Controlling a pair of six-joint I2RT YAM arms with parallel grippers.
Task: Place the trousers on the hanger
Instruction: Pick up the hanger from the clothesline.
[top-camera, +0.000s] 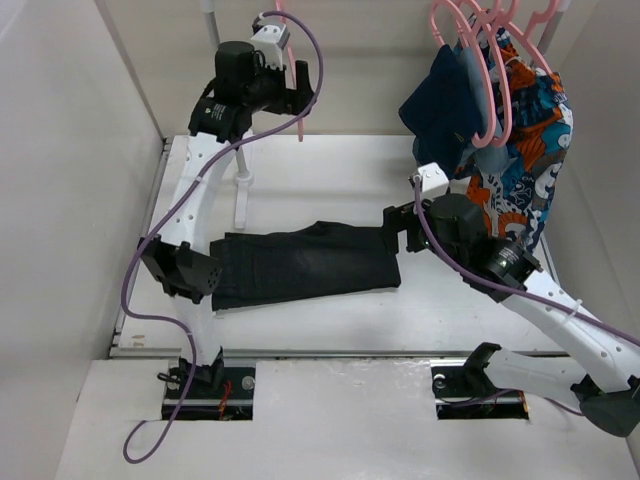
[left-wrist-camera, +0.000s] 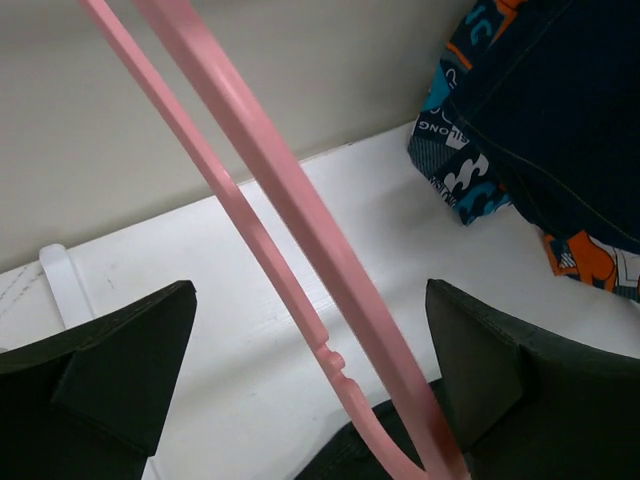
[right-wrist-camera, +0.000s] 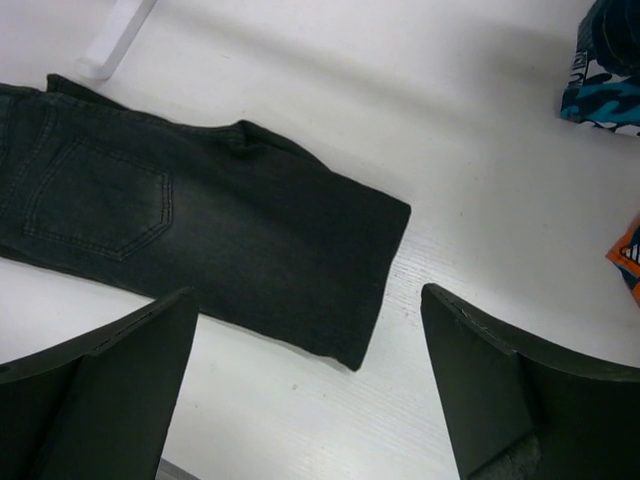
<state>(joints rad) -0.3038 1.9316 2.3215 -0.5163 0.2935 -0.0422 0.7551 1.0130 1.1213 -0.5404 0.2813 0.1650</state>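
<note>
The black trousers (top-camera: 300, 265) lie folded flat across the middle of the table; in the right wrist view their hem end (right-wrist-camera: 230, 220) shows. The single pink hanger (top-camera: 300, 128) hangs at the back left. My left gripper (top-camera: 303, 95) is raised there and open, with the hanger's two pink bars (left-wrist-camera: 270, 170) running between its fingers (left-wrist-camera: 120, 370), close to the right one, not clamped. My right gripper (top-camera: 396, 228) is open and empty, raised well above the table by the trousers' right end, its fingers (right-wrist-camera: 510, 390) well short of the hem.
Bunched pink hangers (top-camera: 490, 60) at the back right carry a navy garment (top-camera: 450, 95) and an orange-blue patterned cloth (top-camera: 525, 150), which hang just behind my right arm. A white stand post (top-camera: 240, 190) rises left of centre. Walls close in on both sides.
</note>
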